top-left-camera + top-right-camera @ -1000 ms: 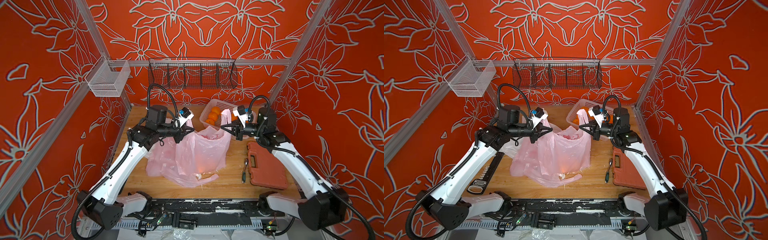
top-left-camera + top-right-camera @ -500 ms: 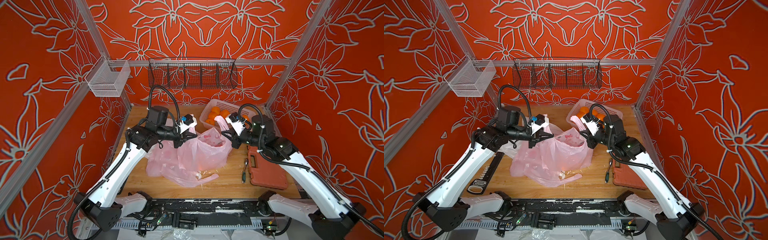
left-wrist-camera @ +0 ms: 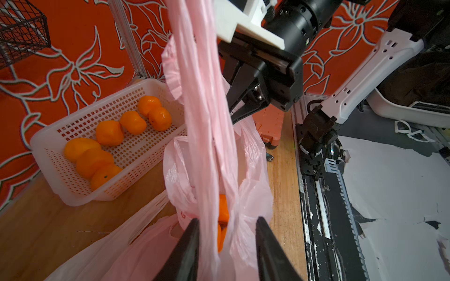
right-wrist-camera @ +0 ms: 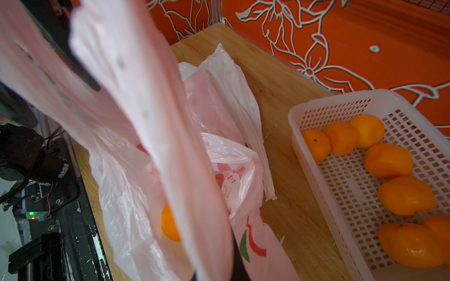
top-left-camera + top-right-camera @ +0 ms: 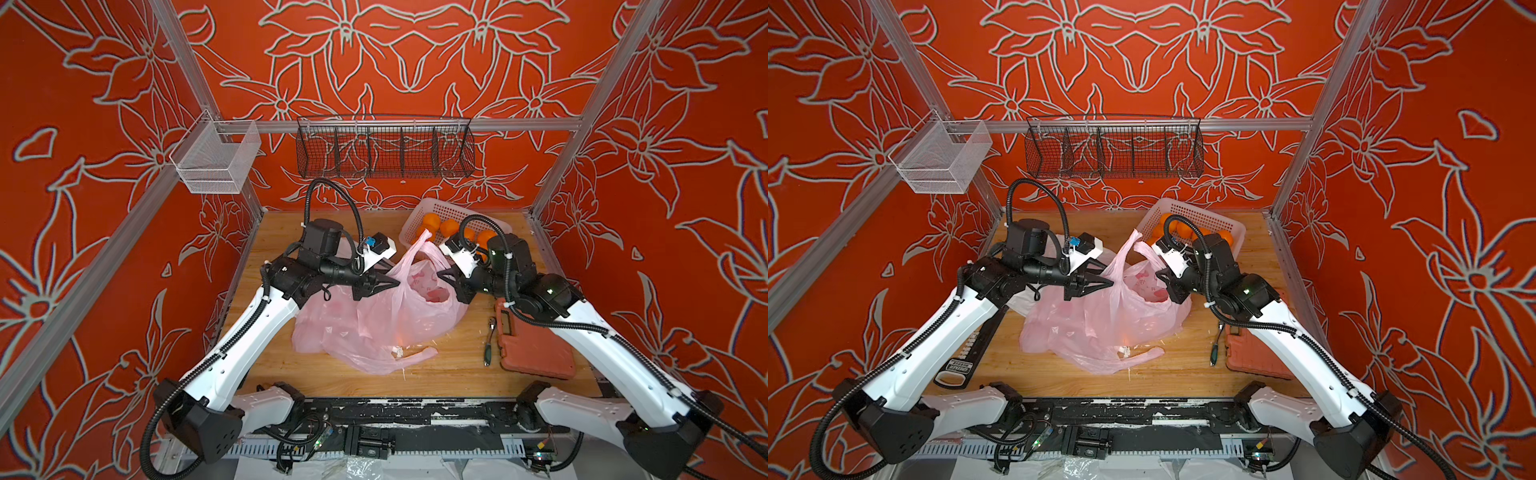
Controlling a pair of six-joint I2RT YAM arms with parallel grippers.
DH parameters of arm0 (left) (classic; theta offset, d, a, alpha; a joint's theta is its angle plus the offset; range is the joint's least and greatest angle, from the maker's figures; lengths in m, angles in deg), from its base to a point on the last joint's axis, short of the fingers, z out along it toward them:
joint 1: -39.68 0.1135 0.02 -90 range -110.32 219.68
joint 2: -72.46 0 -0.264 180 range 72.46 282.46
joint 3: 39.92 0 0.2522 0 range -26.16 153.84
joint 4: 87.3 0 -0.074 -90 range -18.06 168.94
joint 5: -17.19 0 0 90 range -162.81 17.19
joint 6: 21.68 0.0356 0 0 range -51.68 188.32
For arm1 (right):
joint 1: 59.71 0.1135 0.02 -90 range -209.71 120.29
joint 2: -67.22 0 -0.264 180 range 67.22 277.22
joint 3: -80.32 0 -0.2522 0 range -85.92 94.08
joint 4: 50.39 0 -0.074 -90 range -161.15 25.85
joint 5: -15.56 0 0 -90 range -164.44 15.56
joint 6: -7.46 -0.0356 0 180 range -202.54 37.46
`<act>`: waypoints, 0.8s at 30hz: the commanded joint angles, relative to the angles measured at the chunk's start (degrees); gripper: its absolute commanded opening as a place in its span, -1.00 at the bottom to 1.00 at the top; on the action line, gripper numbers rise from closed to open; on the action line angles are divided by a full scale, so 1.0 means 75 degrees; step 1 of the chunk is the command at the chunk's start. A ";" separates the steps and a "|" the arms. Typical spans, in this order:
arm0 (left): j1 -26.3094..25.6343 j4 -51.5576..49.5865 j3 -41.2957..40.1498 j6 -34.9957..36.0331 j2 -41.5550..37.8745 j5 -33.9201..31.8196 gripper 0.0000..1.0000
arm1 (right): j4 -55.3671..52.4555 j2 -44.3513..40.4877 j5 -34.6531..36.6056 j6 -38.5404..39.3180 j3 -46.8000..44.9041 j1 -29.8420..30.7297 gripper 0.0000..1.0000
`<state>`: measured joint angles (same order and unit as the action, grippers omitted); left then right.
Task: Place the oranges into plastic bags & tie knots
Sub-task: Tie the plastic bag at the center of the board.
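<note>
seven oranges (image 3: 108, 132) in one white perforated basket (image 3: 143, 155). at least one bagged orange (image 4: 170, 226); you cannot tell whether more sit behind it. bags: three in all, two pink bags (image 5: 386, 328) and one white bag (image 4: 231, 77). on the wall, one black wire basket (image 5: 384, 151) and one white mesh basket (image 5: 214, 166). one orange tool case (image 5: 536, 349). one hand tool (image 5: 489, 340).

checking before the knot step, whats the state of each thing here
left gripper: open, a pink strap between its fingers
right gripper: shut on the handle of the pink bag
pink bag: untied, mouth open, an orange inside
white basket: holds loose oranges
white bag: flat on the table, untied
tool case: closed
</note>
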<state>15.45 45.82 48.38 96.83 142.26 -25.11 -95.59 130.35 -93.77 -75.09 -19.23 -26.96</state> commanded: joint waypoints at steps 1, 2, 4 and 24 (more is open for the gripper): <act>-0.0004 0.0423 0.0151 -0.0092 0.0069 0.0408 -0.31 | 0.0022 -0.0088 -0.0059 0.0054 0.0105 0.0055 -1.00; -0.0004 0.0392 0.0242 -0.0080 0.0160 0.0555 -0.32 | 0.0020 -0.0036 -0.0087 0.0032 0.0173 0.0072 -1.00; -0.0004 0.0327 0.0449 -0.0069 0.0319 0.0727 -0.31 | 0.0080 0.0000 -0.0123 0.0039 0.0218 0.0097 -1.00; -0.0098 0.0667 0.0946 -0.0518 0.0858 0.1327 -1.00 | 0.1294 0.0069 0.0634 -0.1041 -0.0035 0.0159 -1.00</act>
<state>14.93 48.79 56.89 92.85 150.48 -17.11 -88.32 130.55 -92.70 -80.36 -19.23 -26.22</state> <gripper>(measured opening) 0.050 0.042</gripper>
